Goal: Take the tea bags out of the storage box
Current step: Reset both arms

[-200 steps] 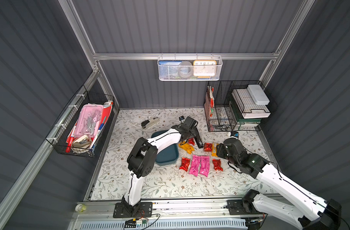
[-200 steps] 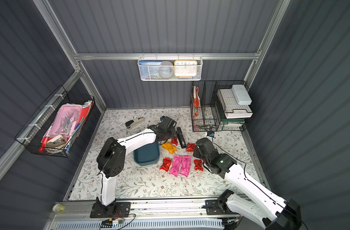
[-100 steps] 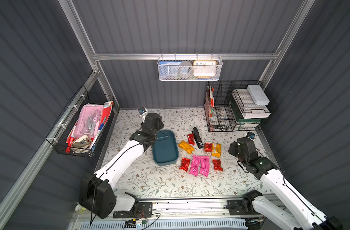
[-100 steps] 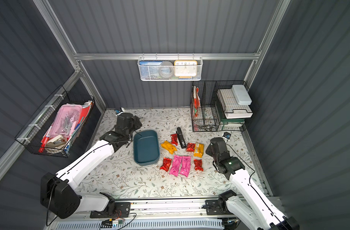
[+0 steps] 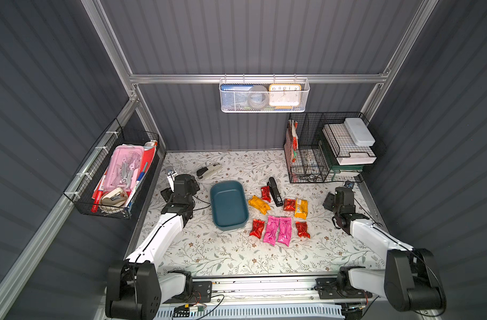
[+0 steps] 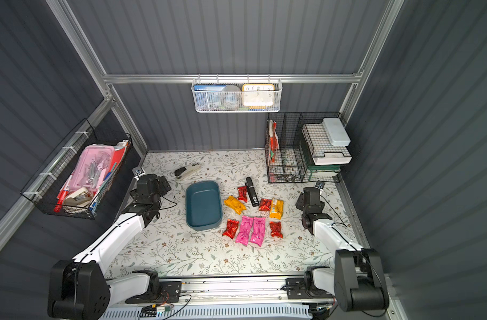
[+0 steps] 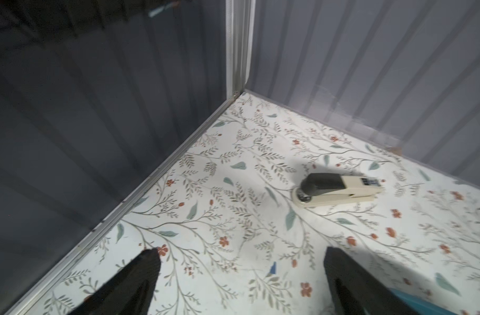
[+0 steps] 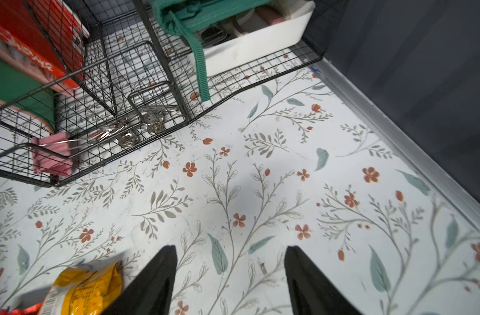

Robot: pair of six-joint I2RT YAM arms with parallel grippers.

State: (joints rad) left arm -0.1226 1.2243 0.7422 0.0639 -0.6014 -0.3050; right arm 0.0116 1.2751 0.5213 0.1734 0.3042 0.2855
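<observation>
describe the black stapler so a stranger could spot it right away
Start at the teal storage box in the middle of the floral table; the tea bags lie spread to its right. At the far edge of that group lies the black stapler, the only matte black bar among shiny coloured sachets, unlike the beige stapler behind the box.

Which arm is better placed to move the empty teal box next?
Likely left. The left gripper, open, is just beside the storage box. The right gripper, also open, is across the tea bags from it, by the wire rack.
</observation>
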